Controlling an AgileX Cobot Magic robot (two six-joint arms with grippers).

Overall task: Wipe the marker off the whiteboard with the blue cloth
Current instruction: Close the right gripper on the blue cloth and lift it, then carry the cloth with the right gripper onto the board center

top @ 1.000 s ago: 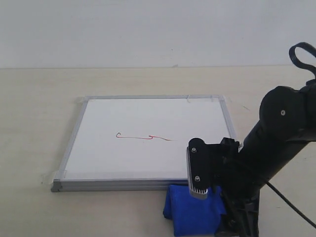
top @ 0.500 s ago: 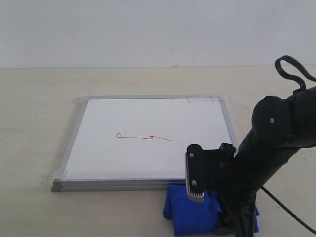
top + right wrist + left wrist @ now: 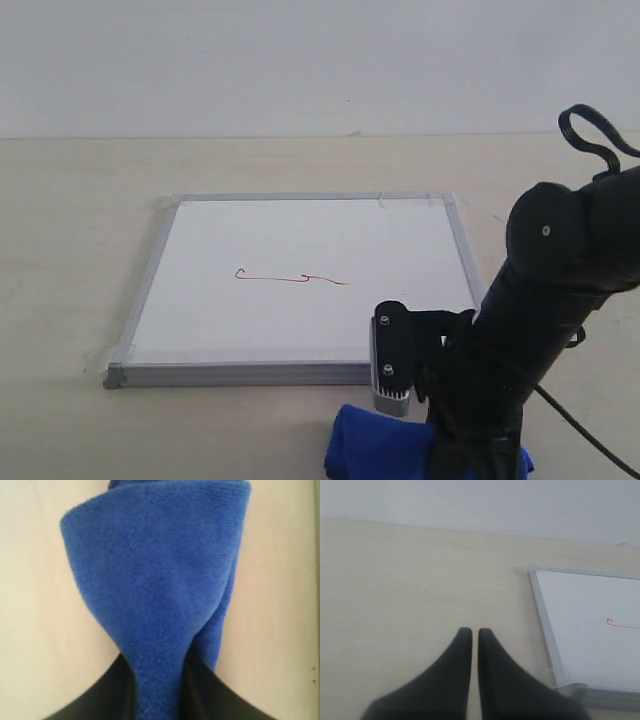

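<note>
- Your right gripper is pinching the blue cloth: in the right wrist view, a fold of the fabric is sitting squeezed between the two dark fingers, and the rest is fanning out beyond the tips.
- In the exterior view, the blue cloth is showing just off the near edge of the whiteboard, toward its right corner and apart from the frame. The black arm is covering part of the cloth, so you cannot tell whether it is resting on the table or hanging just above it.
- The whiteboard is lying flat on the table, and its silver-grey frame and taped corners are showing.
- The marker is sitting on the board as a thin red wavy line with a small hook at its left end, roughly in the middle and a little toward the near edge. It is well apart from the cloth.
- Your left gripper is hovering well off the board's near left corner, its fingers pressed almost together with only a thin slit between them and nothing in them.
- From the left wrist view, you are seeing a corner of the whiteboard and the hooked end of the marker.
</note>
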